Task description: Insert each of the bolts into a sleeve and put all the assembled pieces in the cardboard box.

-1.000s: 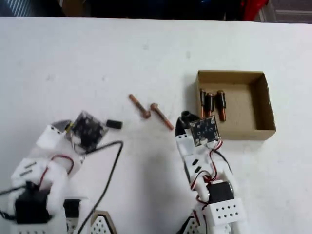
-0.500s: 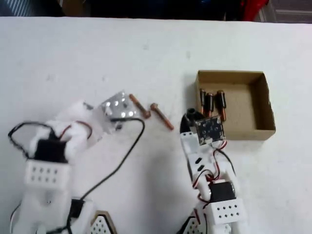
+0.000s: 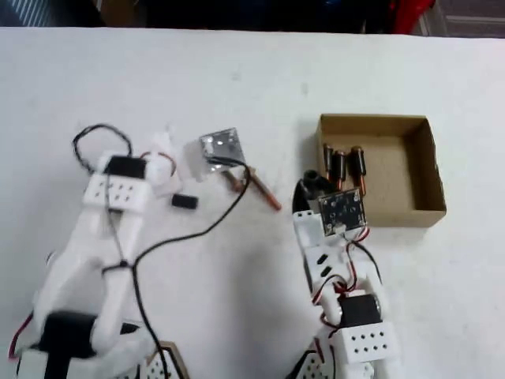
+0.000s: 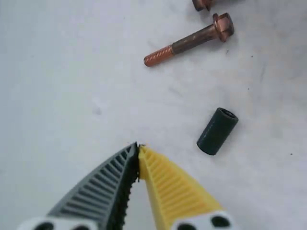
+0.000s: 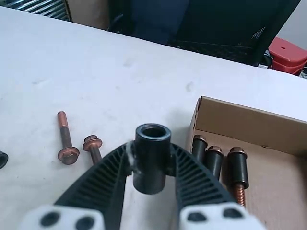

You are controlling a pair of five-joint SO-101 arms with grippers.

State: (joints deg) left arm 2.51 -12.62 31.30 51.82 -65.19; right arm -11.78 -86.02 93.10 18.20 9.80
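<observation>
My right gripper (image 5: pixel 152 154) is shut on an upright black sleeve (image 5: pixel 152 139), just beside the near left corner of the cardboard box (image 3: pixel 418 170). Three assembled pieces (image 3: pixel 344 166) lie inside the box. Two bare copper bolts (image 3: pixel 266 194) rest on the table left of the box, one partly under the left wrist camera (image 3: pixel 220 147). A loose black sleeve (image 3: pixel 184 200) lies beside the left arm. My left gripper (image 4: pixel 138 146) is shut and empty above the table, a short way from that sleeve (image 4: pixel 218 131) and from a bolt (image 4: pixel 189 40).
The left arm (image 3: pixel 102 237) stretches from the front left corner toward the middle, its black cable (image 3: pixel 185 237) looping over the table. The right arm's base (image 3: pixel 355 339) stands at the front. White tabletop lies open behind the box and bolts.
The left arm has swung from the front left out toward the bolts, passing over the loose sleeve. The right gripper has kept its sleeve and barely shifted.
</observation>
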